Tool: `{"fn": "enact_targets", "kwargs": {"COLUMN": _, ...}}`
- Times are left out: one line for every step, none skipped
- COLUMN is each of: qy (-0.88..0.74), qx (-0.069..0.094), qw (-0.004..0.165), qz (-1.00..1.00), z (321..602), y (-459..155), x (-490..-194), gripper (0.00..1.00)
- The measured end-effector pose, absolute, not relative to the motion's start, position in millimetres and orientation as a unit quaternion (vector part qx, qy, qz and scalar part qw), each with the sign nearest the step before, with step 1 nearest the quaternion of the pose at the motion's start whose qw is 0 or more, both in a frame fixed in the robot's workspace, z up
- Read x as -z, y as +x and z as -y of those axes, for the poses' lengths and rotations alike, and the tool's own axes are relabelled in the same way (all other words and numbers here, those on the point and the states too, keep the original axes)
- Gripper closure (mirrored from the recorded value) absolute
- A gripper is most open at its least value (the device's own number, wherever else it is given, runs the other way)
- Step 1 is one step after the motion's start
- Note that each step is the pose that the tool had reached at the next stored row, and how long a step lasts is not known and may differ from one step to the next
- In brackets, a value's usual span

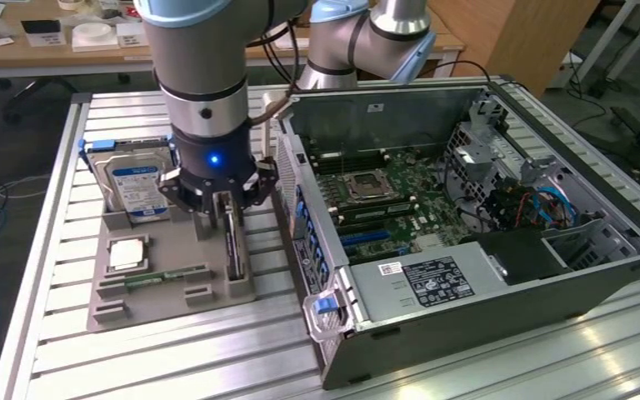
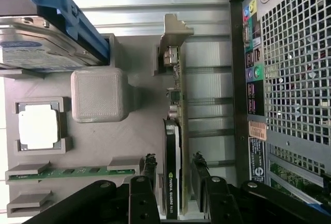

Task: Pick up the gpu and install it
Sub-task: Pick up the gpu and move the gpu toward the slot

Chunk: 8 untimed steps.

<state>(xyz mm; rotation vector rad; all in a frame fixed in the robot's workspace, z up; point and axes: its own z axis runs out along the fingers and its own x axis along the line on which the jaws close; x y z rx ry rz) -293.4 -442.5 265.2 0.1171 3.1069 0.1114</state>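
Gripper left of centre in exterior view; jaws released, straddling the upright gpu in grey tray; fingers clear of card; PC case right.

green-and-black gpu, grey tray

Holder tray sits on table, exterior view's left of PC case. On tray: hard drive behind, CPU and memory stick in front, gpu on edge at the case side, end effector straddling it.
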Motion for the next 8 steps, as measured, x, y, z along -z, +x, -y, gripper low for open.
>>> {"fn": "enact_targets", "kwargs": {"qy": 0.038, "qx": -0.036, "qw": 0.015, "qz": -0.999, "z": 442.5, "y": -293.1, "x": -264.5, "gripper": 0.58}}
{"fn": "enact_targets", "kwargs": {"qy": 0.038, "qx": -0.036, "qw": 0.015, "qz": -0.999, "z": 442.4, "y": -292.9, "x": -263.4, "gripper": 0.58}}
{"fn": "enact_targets", "kwargs": {"qy": 0.038, "qx": -0.036, "qw": 0.015, "qz": -0.999, "z": 442.4, "y": -292.9, "x": -261.7, "gripper": 0.58}}
{"fn": "enact_targets", "kwargs": {"qy": 0.038, "qx": -0.036, "qw": 0.015, "qz": -0.999, "z": 442.4, "y": -292.9, "x": -260.0, "gripper": 0.58}}
{"fn": "enact_targets", "kwargs": {"qy": 0.038, "qx": -0.036, "qw": 0.015, "qz": -0.999, "z": 442.4, "y": -292.8, "x": -258.2, "gripper": 0.58}}
{"fn": "enact_targets", "kwargs": {"qy": 0.038, "qx": -0.036, "qw": 0.015, "qz": -0.999, "z": 442.4, "y": -292.8, "x": -256.3, "gripper": 0.58}}
{"fn": "enact_targets", "kwargs": {"qy": 0.038, "qx": -0.036, "qw": 0.015, "qz": -0.999, "z": 442.4, "y": -292.8, "x": -254.5, "gripper": 0.58}}
{"fn": "enact_targets", "kwargs": {"qy": 0.038, "qx": -0.036, "qw": 0.015, "qz": -0.999, "z": 442.3, "y": -292.7, "x": -252.7, "gripper": 0.58}}
